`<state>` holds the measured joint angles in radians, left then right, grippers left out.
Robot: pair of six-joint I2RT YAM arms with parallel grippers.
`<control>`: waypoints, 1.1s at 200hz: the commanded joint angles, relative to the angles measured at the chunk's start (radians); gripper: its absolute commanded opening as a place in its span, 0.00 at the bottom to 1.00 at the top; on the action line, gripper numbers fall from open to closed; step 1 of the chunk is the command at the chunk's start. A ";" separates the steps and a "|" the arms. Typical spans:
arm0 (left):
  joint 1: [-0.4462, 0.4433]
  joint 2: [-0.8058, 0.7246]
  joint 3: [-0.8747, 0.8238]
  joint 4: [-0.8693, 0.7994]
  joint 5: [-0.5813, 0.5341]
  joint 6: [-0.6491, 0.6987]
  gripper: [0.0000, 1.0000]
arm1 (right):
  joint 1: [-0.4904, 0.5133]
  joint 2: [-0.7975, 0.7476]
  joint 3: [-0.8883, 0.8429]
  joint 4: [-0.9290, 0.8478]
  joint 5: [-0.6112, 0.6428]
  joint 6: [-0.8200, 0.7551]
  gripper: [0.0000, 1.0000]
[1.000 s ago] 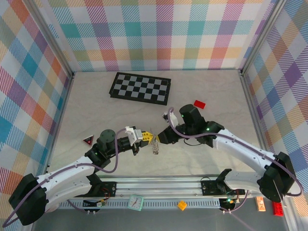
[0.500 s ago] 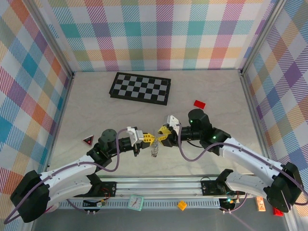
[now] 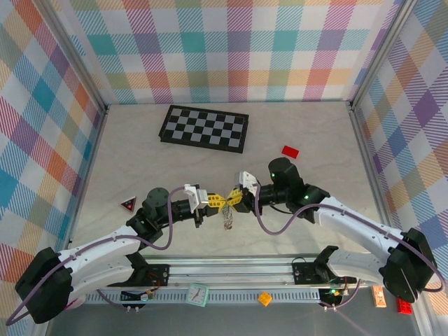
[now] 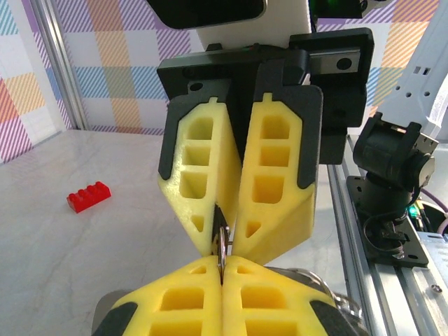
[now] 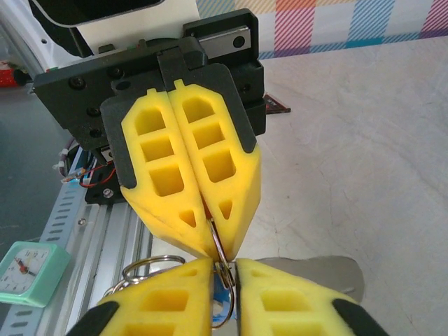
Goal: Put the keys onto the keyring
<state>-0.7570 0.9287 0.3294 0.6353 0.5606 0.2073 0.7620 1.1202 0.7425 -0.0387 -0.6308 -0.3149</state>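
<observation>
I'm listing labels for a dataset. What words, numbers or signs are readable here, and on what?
No text can be read.
Teal clock face: its marks are too small to read.
Orange tag by the rail: too blurred to read.
Red-and-black triangle: any sign on it is too small to read.
</observation>
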 commanded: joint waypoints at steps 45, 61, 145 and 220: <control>-0.005 -0.002 0.002 0.055 0.003 -0.009 0.04 | -0.003 0.006 0.054 -0.014 -0.039 -0.058 0.00; -0.005 -0.019 0.019 -0.028 -0.032 0.019 0.22 | -0.003 0.001 0.072 -0.065 -0.023 -0.090 0.00; -0.005 -0.055 0.194 -0.492 -0.067 0.181 0.28 | 0.024 0.067 0.270 -0.460 0.107 -0.287 0.00; -0.005 0.007 0.257 -0.533 -0.015 0.206 0.16 | 0.105 0.154 0.399 -0.596 0.216 -0.369 0.00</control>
<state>-0.7570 0.9268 0.5453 0.1291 0.5159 0.3897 0.8436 1.2598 1.0893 -0.5789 -0.4290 -0.6273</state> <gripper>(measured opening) 0.199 0.046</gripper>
